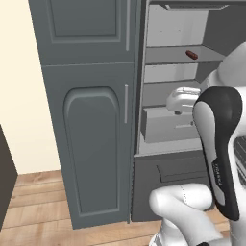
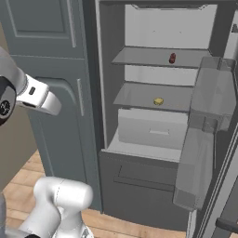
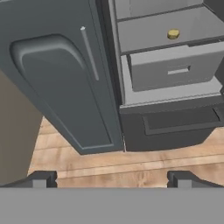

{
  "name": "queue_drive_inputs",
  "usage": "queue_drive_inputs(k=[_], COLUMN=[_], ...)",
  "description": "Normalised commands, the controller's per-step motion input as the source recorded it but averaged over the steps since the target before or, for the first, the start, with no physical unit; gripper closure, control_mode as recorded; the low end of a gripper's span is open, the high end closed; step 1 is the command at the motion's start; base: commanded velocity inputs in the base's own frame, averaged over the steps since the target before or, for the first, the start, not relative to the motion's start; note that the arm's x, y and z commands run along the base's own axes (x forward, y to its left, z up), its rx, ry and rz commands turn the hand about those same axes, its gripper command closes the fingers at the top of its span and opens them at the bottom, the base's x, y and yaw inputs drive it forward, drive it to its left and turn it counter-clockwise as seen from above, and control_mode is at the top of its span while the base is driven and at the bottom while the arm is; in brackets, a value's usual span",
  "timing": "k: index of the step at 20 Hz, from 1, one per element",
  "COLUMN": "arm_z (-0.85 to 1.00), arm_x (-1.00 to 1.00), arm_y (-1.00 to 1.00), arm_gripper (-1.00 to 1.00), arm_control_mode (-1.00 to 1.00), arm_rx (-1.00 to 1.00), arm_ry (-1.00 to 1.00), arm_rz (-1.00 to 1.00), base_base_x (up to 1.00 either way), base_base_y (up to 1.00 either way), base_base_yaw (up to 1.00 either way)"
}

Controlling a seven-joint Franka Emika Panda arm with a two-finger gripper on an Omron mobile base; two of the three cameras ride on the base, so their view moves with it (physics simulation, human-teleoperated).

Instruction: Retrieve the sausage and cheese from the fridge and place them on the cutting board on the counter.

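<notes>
Your gripper (image 3: 112, 178) is spread wide and holds nothing; in the hand view its two dark fingertips (image 3: 41, 178) stand far apart at the bottom, over wood floor (image 3: 131, 168). It hangs in front of the open fridge (image 2: 153, 153), well short of the shelves, looking down at the fridge's lower front and the grey cabinet (image 3: 61, 78) beside it.

You can see the sausage (image 2: 172, 58) on the upper shelf, toward the right in the right base view; the left base view shows it too (image 1: 191, 54), lying on its side. The cheese (image 2: 158, 101) sits on the shelf below, just above the pale drawer (image 2: 151, 128), and appears in the hand view (image 3: 173, 33) near the top. The two are well apart, one shelf between them. In the left base view the arm covers the part of the lower shelf where the cheese lies.

The fridge door (image 2: 207, 139) is swung open to your right, its bins pale grey. The cabinet (image 1: 91, 110) stands just left of the fridge, its doors shut.
</notes>
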Motion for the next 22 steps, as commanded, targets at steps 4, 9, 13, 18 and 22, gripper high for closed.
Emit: queue_drive_inputs(k=[4,9,13,18,22], arm_z=[-0.27,-0.38,-0.26,-0.25,-0.22], arm_x=[0.13,0.19,0.20,0.12,0.01], arm_y=[0.00,0.00,0.00,0.00,-0.04], arm_gripper=[-1.00,-1.00,-1.00,-1.00,-1.00], arm_control_mode=[-1.00,-1.00,-1.00,-1.00,-1.00], arm_rx=[-0.03,-0.03,-0.01,-0.01,0.00], arm_ry=[0.00,0.00,0.00,0.00,0.00], arm_rz=[0.00,0.00,0.00,0.00,0.00], base_base_x=[0.00,0.00,0.00,0.00,0.00], base_base_y=[0.00,0.00,0.00,0.00,0.00], base_base_yaw=[0.00,0.00,0.00,0.00,0.00])
